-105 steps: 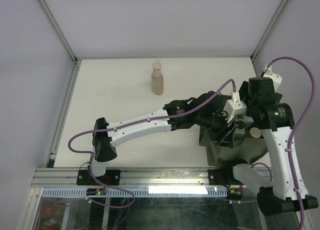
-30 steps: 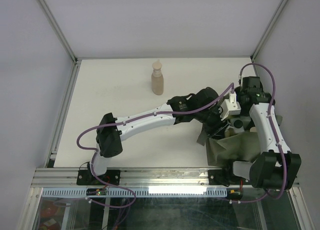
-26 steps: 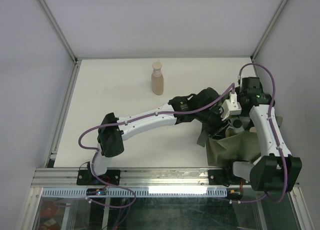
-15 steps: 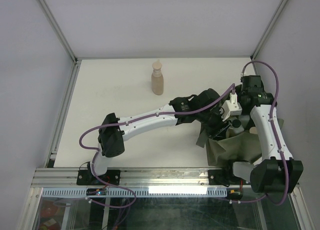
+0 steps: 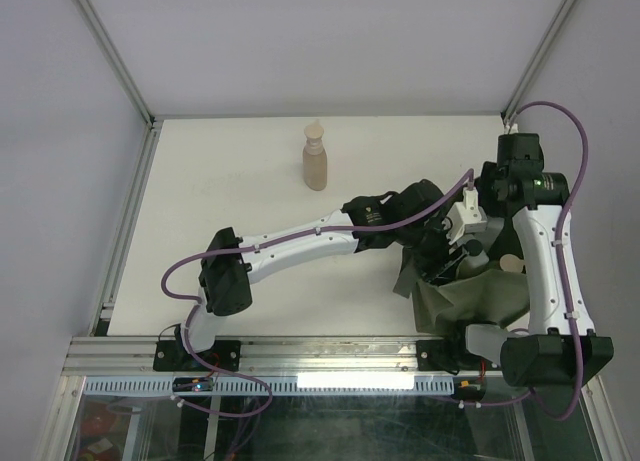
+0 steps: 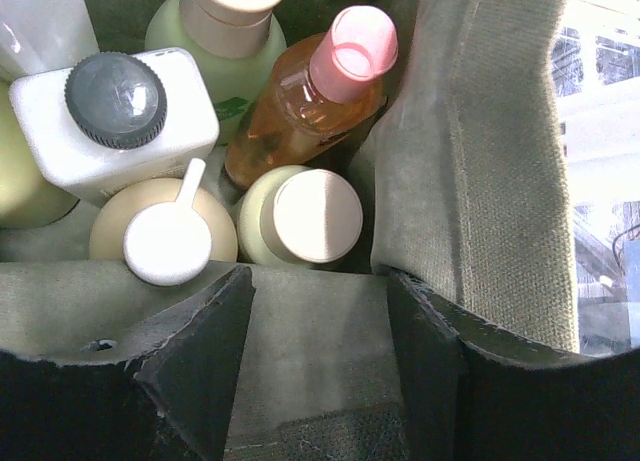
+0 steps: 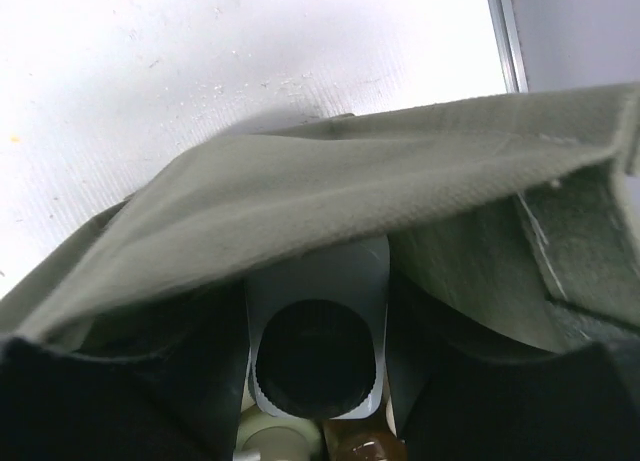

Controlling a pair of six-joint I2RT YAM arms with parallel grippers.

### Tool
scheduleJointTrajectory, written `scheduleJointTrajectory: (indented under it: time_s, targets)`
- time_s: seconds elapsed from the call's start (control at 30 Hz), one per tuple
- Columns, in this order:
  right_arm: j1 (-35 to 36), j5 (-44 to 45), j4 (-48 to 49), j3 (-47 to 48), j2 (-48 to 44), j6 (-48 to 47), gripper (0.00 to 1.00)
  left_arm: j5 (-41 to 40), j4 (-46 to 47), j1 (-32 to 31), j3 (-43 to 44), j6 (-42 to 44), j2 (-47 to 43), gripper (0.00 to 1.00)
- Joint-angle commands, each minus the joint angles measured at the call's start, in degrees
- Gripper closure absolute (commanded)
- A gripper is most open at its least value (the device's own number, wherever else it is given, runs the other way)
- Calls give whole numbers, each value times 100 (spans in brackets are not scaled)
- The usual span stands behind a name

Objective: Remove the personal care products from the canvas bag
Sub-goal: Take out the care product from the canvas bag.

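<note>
Bottles (image 6: 300,111) crowded cap-up inside bag (image 6: 470,161), bag at near right of bench (image 5: 220,201), left jaws apart astride its rim, right jaws clamped on white bottle (image 7: 318,276) inside, tan bottle (image 5: 315,167) standing well apart.

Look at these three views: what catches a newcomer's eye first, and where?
The bottles packed inside the green bag at the near right of the table, above all the orange bottle with its pink cap. The left arm and right arm both reach into that bag. One tan bottle stands alone, upright, toward the table's far edge.
</note>
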Motion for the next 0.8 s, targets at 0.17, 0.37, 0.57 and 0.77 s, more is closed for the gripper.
scheduleJointTrajectory:
  time_s: [0.17, 0.37, 0.57, 0.77]
  targets:
    - [89, 85, -255, 986, -46, 607, 100, -221, -59, -205, 152, -35, 11, 24]
    - [89, 385, -686, 1448, -59, 972, 100, -812, -52, -195, 142, -42, -220, 1]
    - [89, 224, -1069, 1813, -96, 1146, 100, -1015, -51, -43, 341, -248, -433, 1]
    - [89, -21, -1283, 2047, -147, 1310, 100, -1393, -66, 9, 392, -435, -730, 1]
